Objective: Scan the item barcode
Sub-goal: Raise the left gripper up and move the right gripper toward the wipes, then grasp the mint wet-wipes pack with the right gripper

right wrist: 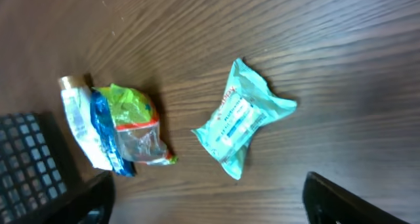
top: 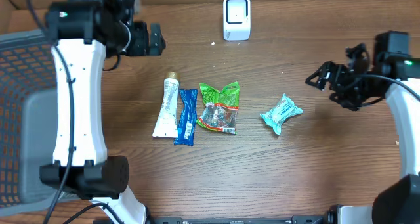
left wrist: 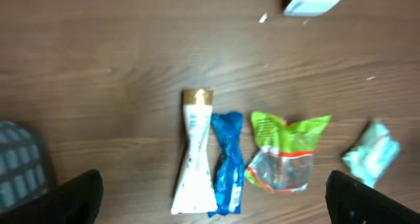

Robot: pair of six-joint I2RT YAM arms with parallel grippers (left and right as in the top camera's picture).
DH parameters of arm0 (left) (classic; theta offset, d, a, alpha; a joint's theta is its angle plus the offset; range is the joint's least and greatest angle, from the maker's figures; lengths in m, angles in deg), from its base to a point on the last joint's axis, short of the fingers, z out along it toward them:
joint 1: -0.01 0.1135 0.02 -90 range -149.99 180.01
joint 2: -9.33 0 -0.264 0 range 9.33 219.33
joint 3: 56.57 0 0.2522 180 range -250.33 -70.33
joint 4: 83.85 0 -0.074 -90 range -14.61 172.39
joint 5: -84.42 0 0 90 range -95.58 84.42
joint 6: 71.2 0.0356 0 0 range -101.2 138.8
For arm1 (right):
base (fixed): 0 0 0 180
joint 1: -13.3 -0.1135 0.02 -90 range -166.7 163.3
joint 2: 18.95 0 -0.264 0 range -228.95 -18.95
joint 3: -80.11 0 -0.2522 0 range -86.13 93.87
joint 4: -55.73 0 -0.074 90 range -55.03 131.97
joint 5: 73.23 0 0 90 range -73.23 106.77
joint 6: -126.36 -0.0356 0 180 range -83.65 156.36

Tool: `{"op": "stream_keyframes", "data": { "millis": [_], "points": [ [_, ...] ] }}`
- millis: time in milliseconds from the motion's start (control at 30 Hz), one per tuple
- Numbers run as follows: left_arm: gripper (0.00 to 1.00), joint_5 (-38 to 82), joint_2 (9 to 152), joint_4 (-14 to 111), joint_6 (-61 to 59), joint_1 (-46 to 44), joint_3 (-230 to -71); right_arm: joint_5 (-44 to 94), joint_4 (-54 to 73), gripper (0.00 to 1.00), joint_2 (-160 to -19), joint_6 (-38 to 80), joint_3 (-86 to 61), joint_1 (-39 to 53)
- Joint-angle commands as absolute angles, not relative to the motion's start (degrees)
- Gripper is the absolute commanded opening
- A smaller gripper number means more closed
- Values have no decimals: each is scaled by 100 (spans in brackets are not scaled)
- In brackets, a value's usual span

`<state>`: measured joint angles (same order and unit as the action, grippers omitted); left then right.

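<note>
**Left gripper** [top: 155,39]. You find it in the upper left of the overhead frame, above bare table [top: 295,165]. Its jaws are spread wide and hold nothing. In the left wrist view its dark fingers [left wrist: 72,201] sit in the two bottom corners, with no item clamped between them.

**Right gripper** [top: 321,83]. You find it at the right edge of the overhead frame, jaws also parted and empty. In the right wrist view its fingers [right wrist: 354,198] occupy the bottom corners.

**Teal pack** [top: 281,113]. This item is nearest the right gripper, lying flat on the table below and left of it, apart from both jaws. In the right wrist view it fills the centre, tilted, with printed text facing up.

**Centre group.** Three items lie in a row at mid-frame in the overhead view, well left of the teal pack:
- The green bag [top: 220,108] is on the right, with a clear lower half.
- The blue packet [top: 186,117] lies in the middle, just beside the bag.
- The white tube [top: 167,108] is on the left, gold cap toward the top of the frame, touching the blue packet along its side.

**Scanner** [top: 236,18]. The white unit stands at the top centre of the overhead frame, well apart from every item.

**Basket** [top: 20,73]. Grey mesh fills the far left edge of the overhead frame.
</note>
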<state>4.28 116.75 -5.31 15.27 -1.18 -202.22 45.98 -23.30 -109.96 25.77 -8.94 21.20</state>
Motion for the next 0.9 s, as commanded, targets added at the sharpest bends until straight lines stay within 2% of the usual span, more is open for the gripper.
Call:
{"op": "stream_keyframes", "data": {
  "millis": [0,133,300,633,733,867],
  "points": [
    [100,409,11563,-844,1405,-285,-20992,4467,-2164,86,-11179,2255,-1106,1838],
    [100,88,11343,-1069,1230,-344,-21529,4454,-1568,79,-11326,2253,-1384,1445],
    [100,-870,11096,-1161,460,-328,-21573,3363,-1056,76,-11551,981,-1777,840],
    [100,-857,11126,-1038,290,-341,-21202,2683,-1076,66,-12224,21,-1839,236],
    [100,-857,11126,-1043,292,-339,-21188,2670,-1054,57,-12357,8,-1852,199],
    [100,-857,11126,-1043,292,-339,-21188,2356,-1045,41,-12445,43,-1898,199]
  ]
}}
